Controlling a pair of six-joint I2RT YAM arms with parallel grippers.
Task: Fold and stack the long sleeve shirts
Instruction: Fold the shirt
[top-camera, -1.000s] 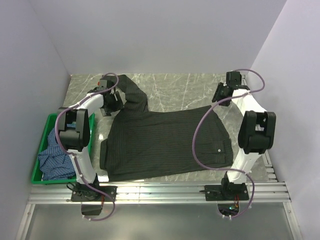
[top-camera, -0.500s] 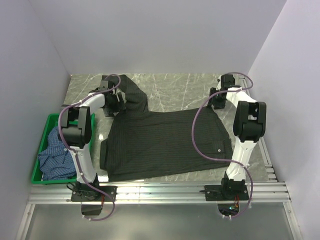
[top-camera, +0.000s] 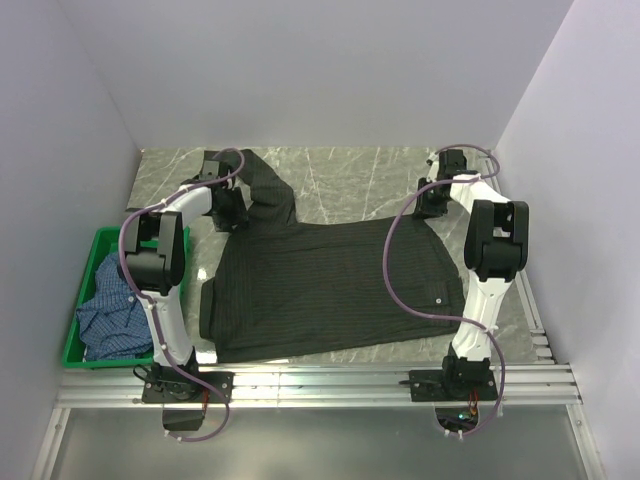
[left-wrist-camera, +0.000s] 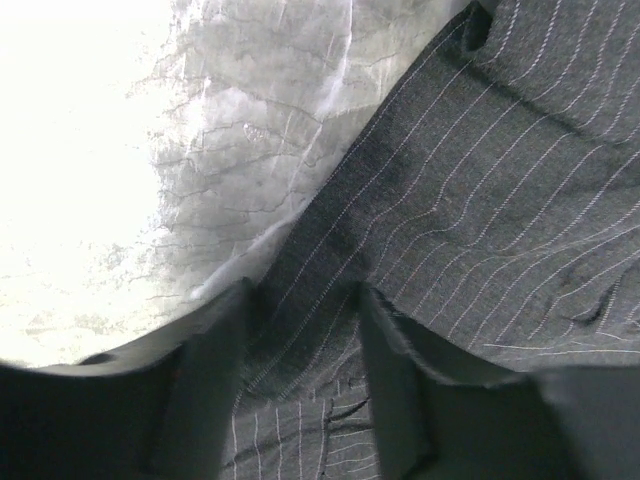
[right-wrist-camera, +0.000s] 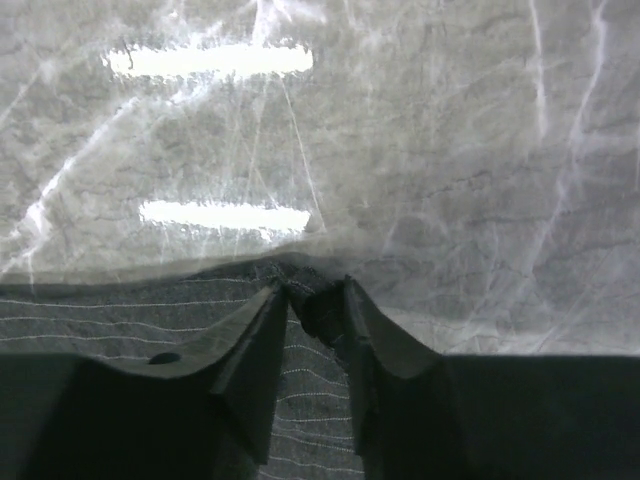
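The black pinstriped shirt lies spread flat on the marble table, with one sleeve running up to the far left. My left gripper sits at the base of that sleeve; in the left wrist view it is closing on a fold of the striped cloth. My right gripper is at the shirt's far right corner; in the right wrist view it pinches a bunched bit of the cloth at its edge. The blue checked shirt lies crumpled in the crate.
The green plastic crate stands at the table's left edge beside the left arm. Walls close in on the left, right and far sides. A metal rail runs along the near edge by the arm bases.
The right arm has stretched forward and brought its gripper down and left onto the shirt's far right corner. The left gripper has shifted slightly at the sleeve base.
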